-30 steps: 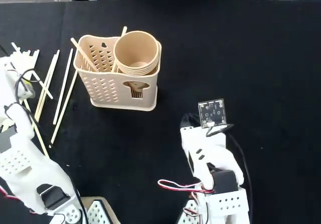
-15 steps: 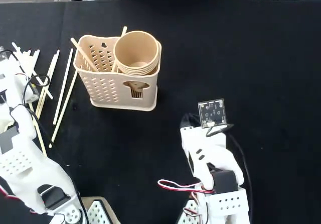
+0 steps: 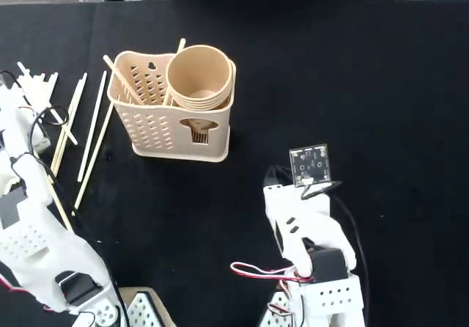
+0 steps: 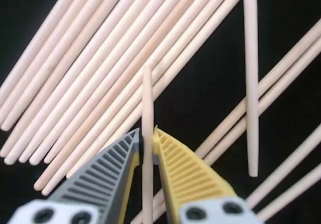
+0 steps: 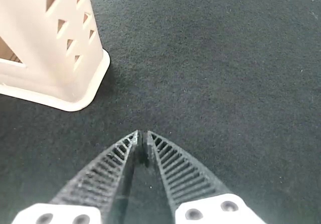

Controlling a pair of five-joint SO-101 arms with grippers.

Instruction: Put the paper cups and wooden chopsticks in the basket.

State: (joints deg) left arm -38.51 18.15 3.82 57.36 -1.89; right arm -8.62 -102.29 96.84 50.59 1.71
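Basket [image 3: 165, 133]: cream perforated plastic, standing upright on the black table [image 3: 366, 85], left of centre. Paper cups [image 3: 199, 78]: a nested stack, upright inside the basket at its right end. Basket chopsticks [image 3: 119, 78]: two wooden sticks standing slanted in the basket beside the cups, tips above the rim. Loose chopsticks [image 3: 91, 133]: several lying flat on the table left of the basket, apart from it. Row of chopsticks [image 4: 95, 68]: many lying side by side on the cloth in the left wrist view, with others crossing at angles nearby. Left gripper [image 4: 147, 132]: grey and yellow fingers pinched onto a single chopstick [image 4: 147, 91], which runs out past the tips over the row. Right gripper [image 5: 143, 133]: black fingers closed tip to tip, holding nothing, low over the table near the basket's corner.
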